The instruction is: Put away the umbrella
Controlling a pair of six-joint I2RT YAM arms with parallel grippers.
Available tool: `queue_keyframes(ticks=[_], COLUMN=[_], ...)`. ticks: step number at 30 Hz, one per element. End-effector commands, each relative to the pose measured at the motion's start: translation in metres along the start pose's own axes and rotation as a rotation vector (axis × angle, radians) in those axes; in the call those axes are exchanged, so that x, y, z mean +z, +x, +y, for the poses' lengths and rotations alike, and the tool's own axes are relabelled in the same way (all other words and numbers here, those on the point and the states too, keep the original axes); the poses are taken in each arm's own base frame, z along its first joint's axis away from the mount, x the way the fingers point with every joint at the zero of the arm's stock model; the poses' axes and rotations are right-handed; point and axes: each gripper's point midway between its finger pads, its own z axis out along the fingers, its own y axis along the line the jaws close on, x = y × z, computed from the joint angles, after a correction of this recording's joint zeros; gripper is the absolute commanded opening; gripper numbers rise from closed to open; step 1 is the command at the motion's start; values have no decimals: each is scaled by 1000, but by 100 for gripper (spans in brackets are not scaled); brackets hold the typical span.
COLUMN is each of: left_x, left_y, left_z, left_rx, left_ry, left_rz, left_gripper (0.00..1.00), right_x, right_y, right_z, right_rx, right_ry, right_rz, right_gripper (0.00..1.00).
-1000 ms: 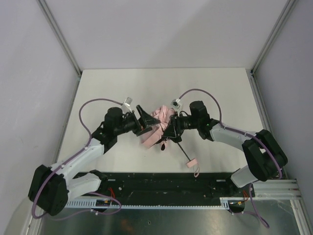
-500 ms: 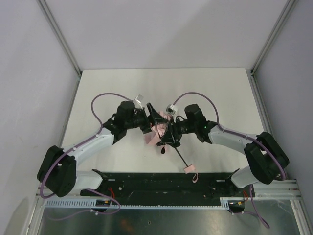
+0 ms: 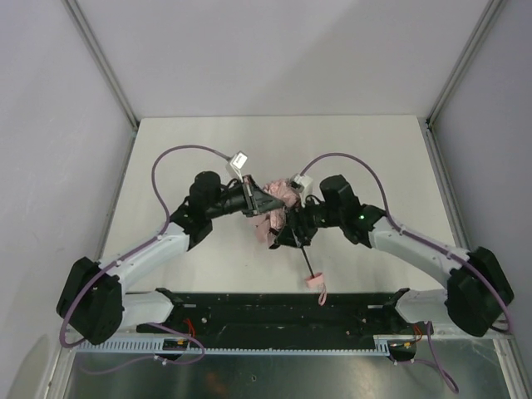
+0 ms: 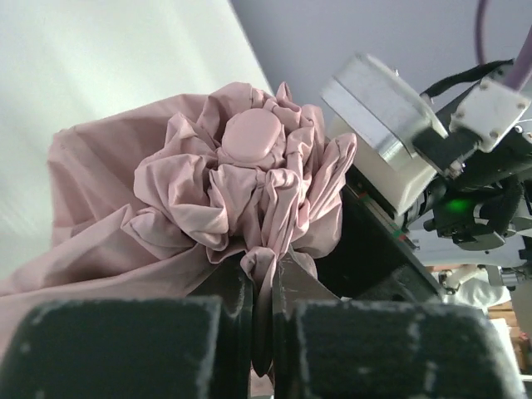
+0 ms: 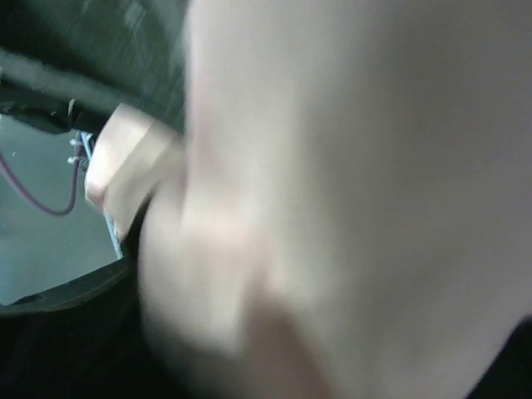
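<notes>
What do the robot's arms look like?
The left arm and right arm have white tubes joined by chunky black joints. A thin purple cable loops over each. The fingers are black with rough padding, and a tiny green light glows on the right arm.

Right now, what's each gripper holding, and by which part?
Left gripper pinches a fold of umbrella fabric beside the top cap. Right gripper: at the umbrella, hold cannot be told.
</notes>
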Motion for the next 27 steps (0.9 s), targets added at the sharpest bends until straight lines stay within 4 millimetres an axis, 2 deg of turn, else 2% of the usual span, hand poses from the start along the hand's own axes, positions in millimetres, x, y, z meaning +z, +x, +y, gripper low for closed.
queue_keyframes(ticks=[1,3,8,11,14,17,21,24,27], left_x=[-28,-38,-57,-67,-79,-93,-111,-121,-131], left_y=[-51,-51,-44,-36,-21,-4,14,26,37], left_z=[-66,-74,-93,-107,-123,-140,-158,-167,-174], left_rx=[331,430,601,684,770,842,899,934,965], left_ry=[254,289,371,443,552,673,796,866,917], left_rz=[-235,-255,-265,-250,-211,-162,-108,-54,-2], left_gripper=[0,0,0,0,0,0,0,0,0], right_x=[-42,-63,-106,-128,-145,-154,-157,-154,-163], right_y=[-13,-20,-40,-55,-74,-90,-106,-109,-113], right_z=[36,45,74,91,96,96,109,97,81], right_rx=[-12,7,18,7,5,-6,-63,-57,-55], right_ry=[-70,-90,-176,-250,-297,-348,-446,-441,-382], right_rz=[-45,-102,-218,-288,-359,-396,-420,-417,-446], right_gripper=[95,98,99,99,99,99,99,99,99])
